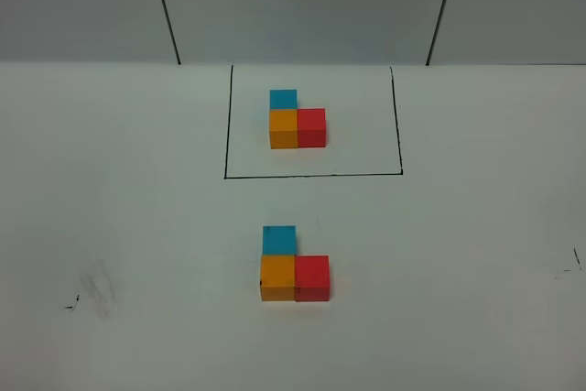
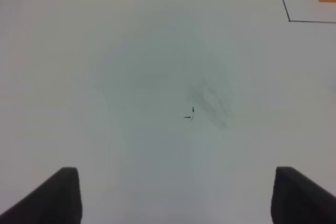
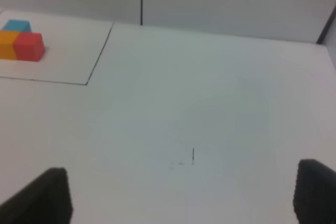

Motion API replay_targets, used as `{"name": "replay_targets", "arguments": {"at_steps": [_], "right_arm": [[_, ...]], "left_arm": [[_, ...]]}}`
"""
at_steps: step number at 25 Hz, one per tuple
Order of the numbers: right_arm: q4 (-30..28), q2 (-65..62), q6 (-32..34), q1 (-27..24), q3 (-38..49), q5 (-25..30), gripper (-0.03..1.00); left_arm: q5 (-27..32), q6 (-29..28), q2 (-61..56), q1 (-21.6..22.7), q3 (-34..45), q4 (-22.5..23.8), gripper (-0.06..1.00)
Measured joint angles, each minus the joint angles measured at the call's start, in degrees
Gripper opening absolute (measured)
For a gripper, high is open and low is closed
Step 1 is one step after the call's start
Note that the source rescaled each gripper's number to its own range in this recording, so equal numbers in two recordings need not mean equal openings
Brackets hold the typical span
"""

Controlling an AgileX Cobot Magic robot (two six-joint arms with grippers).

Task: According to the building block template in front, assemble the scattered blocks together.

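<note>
We judge the scattered blocks [image 1: 294, 265] light, rigid and smooth, best pinched across opposite flat faces, though both jaws stand released, well clear of them.

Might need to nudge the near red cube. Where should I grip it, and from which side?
Take the red cube from above, jaws on its front and back faces. Those faces are free; its left face sits against the orange cube, so a left-right pinch has no room there.
</note>
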Motion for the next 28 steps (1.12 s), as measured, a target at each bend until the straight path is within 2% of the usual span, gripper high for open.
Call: {"name": "replay_targets", "arguments": {"at_steps": [9,28], "right_arm": [[-1.01,-0.28,4.33,0.00,5.34,1.75,0.73],[-1.12,-0.28,4.81,0.00,5.40,1.80,0.73]], "left_arm": [[0.00,-0.13,0.00,0.00,0.00,0.34,0.63],[0.00,-0.13,0.00,0.00,0.00,0.34,0.63]]}}
